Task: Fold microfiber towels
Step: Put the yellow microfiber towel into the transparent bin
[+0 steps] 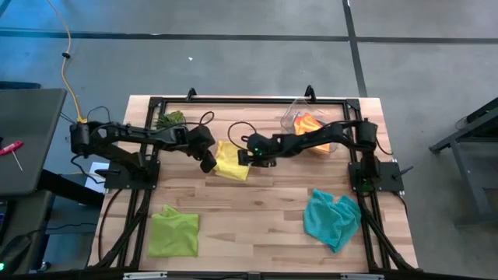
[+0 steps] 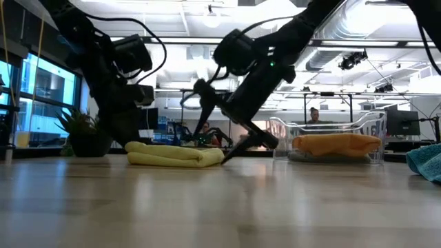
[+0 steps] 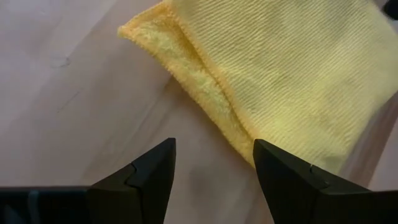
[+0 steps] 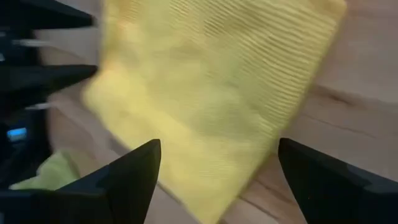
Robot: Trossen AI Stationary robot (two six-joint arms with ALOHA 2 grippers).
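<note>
A yellow towel (image 1: 232, 162) lies folded flat on the table's middle; it also shows in the low view (image 2: 176, 155). My left gripper (image 1: 208, 163) is open and low at the towel's left edge, whose corner (image 3: 205, 81) lies just ahead of its fingers. My right gripper (image 1: 243, 158) is open wide at the towel's right end, with the cloth (image 4: 211, 93) showing between its fingers. A lime green towel (image 1: 173, 231) lies crumpled near the front left. A teal towel (image 1: 332, 219) lies crumpled near the front right. An orange towel (image 1: 310, 124) sits in the clear bin.
The clear plastic bin (image 1: 294, 117) stands at the back right, with a grey layer (image 2: 306, 158) under the orange towel. A small green plant (image 1: 170, 119) stands at the back left. Bare wood lies between the two front towels.
</note>
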